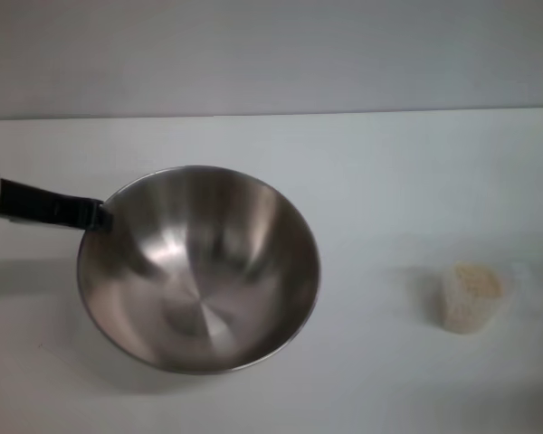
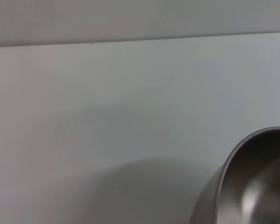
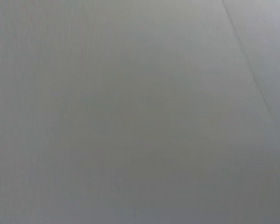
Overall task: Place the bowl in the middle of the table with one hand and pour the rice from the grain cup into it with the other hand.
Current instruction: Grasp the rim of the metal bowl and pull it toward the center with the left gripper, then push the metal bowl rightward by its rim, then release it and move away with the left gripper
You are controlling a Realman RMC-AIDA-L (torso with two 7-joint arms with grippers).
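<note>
The left tool grips the bowl by its left rim, tilting it toward the near side, probably mid-transfer toward the centre of the surface. The bowl is empty, shiny brushed steel, left of centre. The cup, holding rice, stands well right; the right tool is out of view.

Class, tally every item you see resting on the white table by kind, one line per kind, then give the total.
Steel bowl: 1, empty, left gripper at its rim
Grain cup holding rice: 1
Total: 2 items on the table
</note>
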